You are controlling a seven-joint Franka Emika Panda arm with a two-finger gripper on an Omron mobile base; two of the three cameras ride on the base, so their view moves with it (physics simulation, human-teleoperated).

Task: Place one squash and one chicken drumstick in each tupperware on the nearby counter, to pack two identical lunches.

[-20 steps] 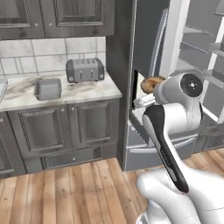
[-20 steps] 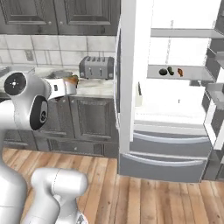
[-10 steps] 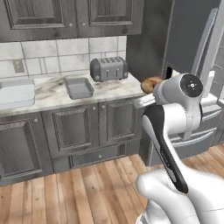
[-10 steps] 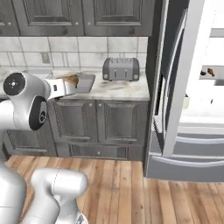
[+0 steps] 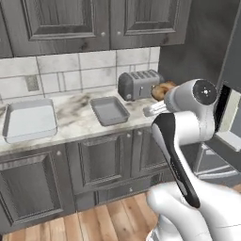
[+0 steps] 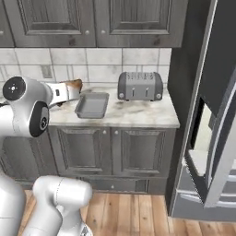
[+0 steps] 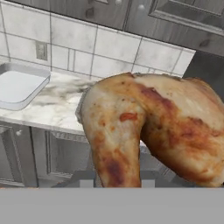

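My gripper is shut on a plump golden-brown chicken drumstick, held in the air just left of the smaller grey tupperware. From the left base view the drumstick peeks out behind my arm, in front of the toaster. The grey tupperware and the larger pale tupperware lie on the marble counter, both with nothing in them. In the hand view the drumstick looms close and the pale tupperware sits at the left. The squash is out of view.
A grey slotted toaster stands against the tiled wall, right of the grey tray. Dark upper cabinets hang over the counter. The open fridge door juts out at the right.
The whole picture has shifted: the base has moved left, from the open fridge to the counter with both trays. The drumstick stays in my shut gripper.
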